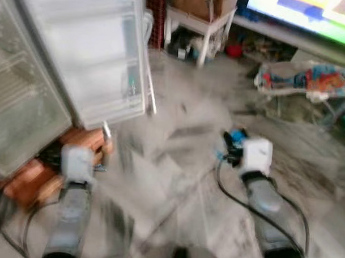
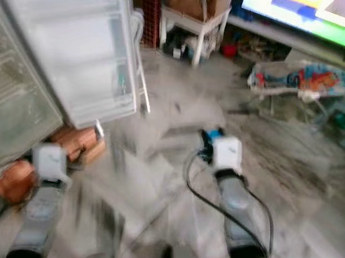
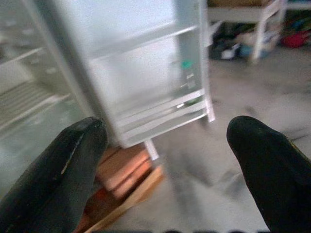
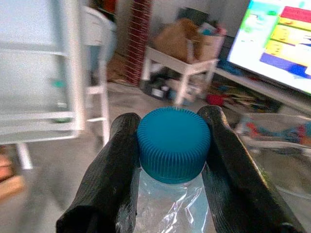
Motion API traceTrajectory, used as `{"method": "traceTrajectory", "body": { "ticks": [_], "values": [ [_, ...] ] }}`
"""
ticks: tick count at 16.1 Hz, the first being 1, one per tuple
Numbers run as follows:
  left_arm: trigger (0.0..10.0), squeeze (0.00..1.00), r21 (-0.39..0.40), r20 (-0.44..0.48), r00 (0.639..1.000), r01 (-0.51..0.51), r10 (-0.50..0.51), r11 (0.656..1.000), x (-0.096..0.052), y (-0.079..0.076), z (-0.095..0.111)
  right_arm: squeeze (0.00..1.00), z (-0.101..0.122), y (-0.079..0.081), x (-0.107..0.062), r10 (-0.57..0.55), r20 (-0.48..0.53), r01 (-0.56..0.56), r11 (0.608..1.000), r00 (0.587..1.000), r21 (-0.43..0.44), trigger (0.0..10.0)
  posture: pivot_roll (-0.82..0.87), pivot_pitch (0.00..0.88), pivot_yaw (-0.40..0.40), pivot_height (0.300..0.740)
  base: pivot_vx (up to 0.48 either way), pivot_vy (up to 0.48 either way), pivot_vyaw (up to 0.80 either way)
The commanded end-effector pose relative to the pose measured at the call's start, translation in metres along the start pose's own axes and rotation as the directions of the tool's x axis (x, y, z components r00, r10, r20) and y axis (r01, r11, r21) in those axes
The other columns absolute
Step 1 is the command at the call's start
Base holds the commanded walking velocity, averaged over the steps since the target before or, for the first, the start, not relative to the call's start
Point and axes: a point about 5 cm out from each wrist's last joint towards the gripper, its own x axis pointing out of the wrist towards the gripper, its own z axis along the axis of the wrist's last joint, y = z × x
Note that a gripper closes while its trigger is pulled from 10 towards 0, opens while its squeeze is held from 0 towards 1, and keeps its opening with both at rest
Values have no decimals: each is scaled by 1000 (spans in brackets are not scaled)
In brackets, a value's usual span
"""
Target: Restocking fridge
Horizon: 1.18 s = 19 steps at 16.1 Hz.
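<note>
The fridge (image 1: 19, 123) stands at the left with its white door (image 1: 90, 52) swung open toward me; a bottle with a green cap stands in the door's lower shelf. My right gripper (image 4: 170, 141) is shut on a clear plastic bottle with a blue cap (image 4: 171, 143), its fingers (image 4: 109, 174) clamping just below the cap. In the eye views that bottle's blue cap (image 1: 236, 136) pokes out ahead of the right wrist, over the floor. My left gripper (image 3: 165, 145) is open and holds nothing, pointing at the lower edge of the fridge door (image 3: 146, 73). The eye views are blurred.
Orange-brown bricks (image 1: 75, 145) lie under the fridge's front corner. A white stool with a cardboard box (image 1: 202, 19) stands at the back. Bright cluttered items (image 1: 307, 80) lie on the grey marbled floor at the right, below a lit screen (image 1: 304, 12).
</note>
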Motion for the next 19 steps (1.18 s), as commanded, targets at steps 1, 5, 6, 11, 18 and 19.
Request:
{"method": "traceTrajectory", "body": {
  "ticks": [1,5,6,11,18,19],
  "values": [
    [10000,0,19,8,1000,-29,28,999,1,10,2,0,11,1,5,2,55,-2,1000,998,9,10000,84,91,-67,740,480,0,0],
    [10000,0,16,9,999,-32,31,999,3,9,2,0,11,1,6,10,53,-10,1000,999,10,10000,81,88,-71,740,480,0,0],
    [10000,0,14,9,999,-32,32,999,3,8,2,0,11,1,6,11,54,-12,1000,998,10,10000,81,86,-71,740,480,0,0],
    [10000,0,10,7,999,-35,35,999,5,9,2,0,13,5,7,47,79,-46,999,996,-10,10000,83,84,-72,740,461,0,101],
    [10000,0,4,2,999,-41,41,999,6,9,1,0,14,6,8,52,84,-52,999,995,0,10000,86,83,-73,740,452,0,570],
    [10000,0,6,2,999,-40,40,999,6,9,1,0,14,6,9,53,85,-53,999,995,2,10000,86,83,-73,740,420,0,575]
  ]
}}
